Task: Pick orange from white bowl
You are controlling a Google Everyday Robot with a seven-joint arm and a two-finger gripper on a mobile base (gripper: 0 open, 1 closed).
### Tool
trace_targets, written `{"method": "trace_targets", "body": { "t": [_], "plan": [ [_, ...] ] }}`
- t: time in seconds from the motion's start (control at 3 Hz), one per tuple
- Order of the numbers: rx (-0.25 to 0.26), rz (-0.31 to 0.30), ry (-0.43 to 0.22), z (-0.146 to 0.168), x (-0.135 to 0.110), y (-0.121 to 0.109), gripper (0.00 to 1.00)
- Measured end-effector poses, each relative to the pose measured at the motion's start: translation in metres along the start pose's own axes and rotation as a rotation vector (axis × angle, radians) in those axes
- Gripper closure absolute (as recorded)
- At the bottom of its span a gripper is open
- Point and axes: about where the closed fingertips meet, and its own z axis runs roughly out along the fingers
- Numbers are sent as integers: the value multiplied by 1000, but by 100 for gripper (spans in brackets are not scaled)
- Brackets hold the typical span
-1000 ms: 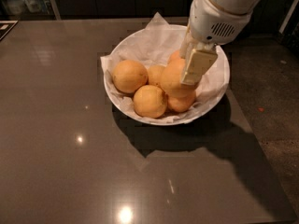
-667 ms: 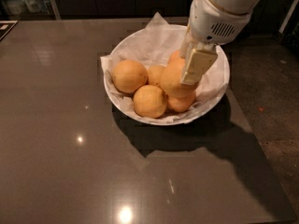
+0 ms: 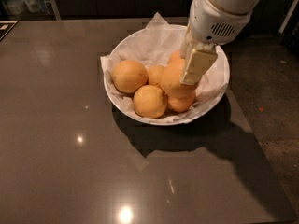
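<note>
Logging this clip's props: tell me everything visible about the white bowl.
The bowl is wide, round, shallow and glossy white, standing upright on the dark table, right of centre. Crumpled white paper lines it and pokes over the rim at the back and left. It holds a pile of oranges. The tool reaches down into its right half, among the oranges.

Dim room, probably overhead spots: two glare dots on the glossy dark grey tabletop (image 3: 56,125). Hard shadow falls front-right of the round white paper-lined bowl (image 3: 223,85). Cream two-finger gripper (image 3: 187,73), down in the bowl, is brightly lit.
</note>
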Motion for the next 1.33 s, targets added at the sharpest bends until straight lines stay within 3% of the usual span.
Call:
{"method": "trace_targets", "body": {
  "t": [0.67,1.0,1.33],
  "plan": [
    [0,0,0,0,0,0,13],
    [0,0,0,0,0,0,0],
    [0,0,0,0,0,0,0]
  ]
}}
